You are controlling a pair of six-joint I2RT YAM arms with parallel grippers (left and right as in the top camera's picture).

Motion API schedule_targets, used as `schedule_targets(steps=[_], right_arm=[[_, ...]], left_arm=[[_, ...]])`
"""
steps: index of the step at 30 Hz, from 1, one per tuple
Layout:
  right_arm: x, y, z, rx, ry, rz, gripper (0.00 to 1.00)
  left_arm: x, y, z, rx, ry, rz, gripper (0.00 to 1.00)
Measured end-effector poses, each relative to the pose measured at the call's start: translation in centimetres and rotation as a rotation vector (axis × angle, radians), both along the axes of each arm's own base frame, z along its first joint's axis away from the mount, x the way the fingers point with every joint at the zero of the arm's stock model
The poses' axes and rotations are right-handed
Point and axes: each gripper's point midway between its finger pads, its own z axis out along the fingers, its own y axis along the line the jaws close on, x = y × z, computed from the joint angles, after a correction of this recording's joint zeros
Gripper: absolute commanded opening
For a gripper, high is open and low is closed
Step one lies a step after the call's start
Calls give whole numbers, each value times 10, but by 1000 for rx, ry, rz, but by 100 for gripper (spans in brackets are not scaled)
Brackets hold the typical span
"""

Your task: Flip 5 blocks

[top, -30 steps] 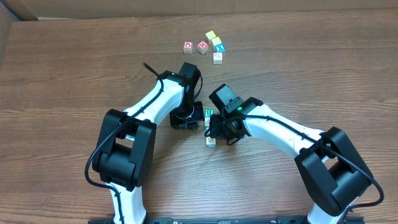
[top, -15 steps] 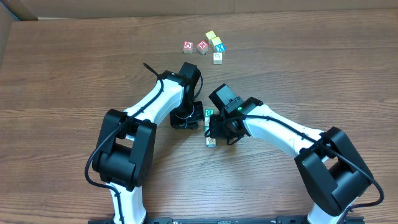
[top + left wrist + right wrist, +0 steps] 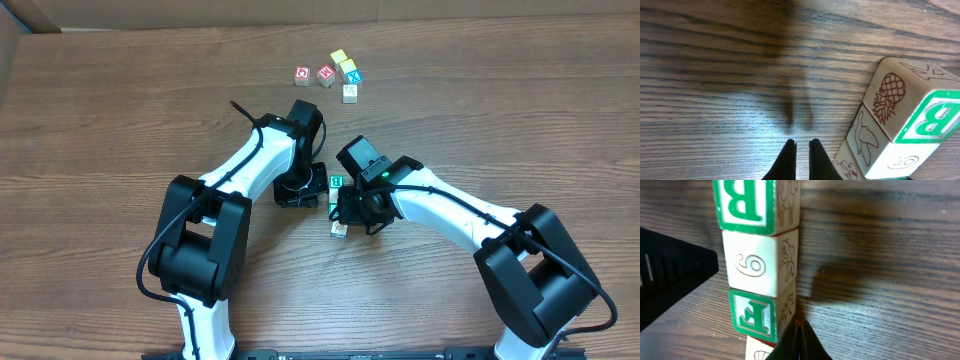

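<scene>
Left gripper (image 3: 801, 146), fingers pressed together and holding nothing, points down at bare wood just beside a row of blocks (image 3: 337, 183). The right gripper (image 3: 799, 330), likewise closed and empty, stands on the row's other side, its tips close against the blocks' side faces; whether they touch cannot be told.

Beneath them spreads a brown wood-grain table (image 3: 110, 120). Across it the left arm (image 3: 235, 165) and right arm (image 3: 450, 205), white with black joints, reach in and meet near its middle.

The row lies between the two grippers, its cubes set face to face. The B block (image 3: 745, 202) shows a green letter, the 9 block (image 3: 751, 265) a brown figure and the F block (image 3: 754, 314) another green letter. A fourth is cut off by the frame's bottom edge. The left wrist view shows a pineapple (image 3: 888, 97) and a bird (image 3: 865, 142) drawn on side faces.

Well apart, toward the table's far edge, six more blocks (image 3: 326, 73) sit in a loose cluster: two red-printed, two yellow, one teal, one pale.
</scene>
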Motion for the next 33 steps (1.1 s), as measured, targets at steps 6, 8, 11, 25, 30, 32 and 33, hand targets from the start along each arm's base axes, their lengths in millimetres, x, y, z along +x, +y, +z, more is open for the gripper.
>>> schedule_targets(steps=[6, 8, 11, 25, 30, 32, 33], right_arm=[[-2, -5, -2, -23, 11, -21, 4], [-1, -6, -2, -28, 9, -27, 4], [-1, -9, -3, -48, 5, -36, 4], [-28, -17, -4, -69, 153, -114, 4], [-26, -13, -3, -48, 158, -131, 4], [-24, -11, -3, -38, 152, -135, 4], [-23, -10, -3, -33, 147, -136, 4]], left_arm=[[0, 0, 0, 0, 0, 0, 4], [0, 0, 0, 0, 0, 0, 4], [0, 0, 0, 1, -1, 0, 4], [0, 0, 0, 3, -2, 0, 4], [0, 0, 0, 3, -2, 0, 4], [1, 0, 0, 2, -3, 0, 4], [1, 0, 0, 2, -3, 0, 4]])
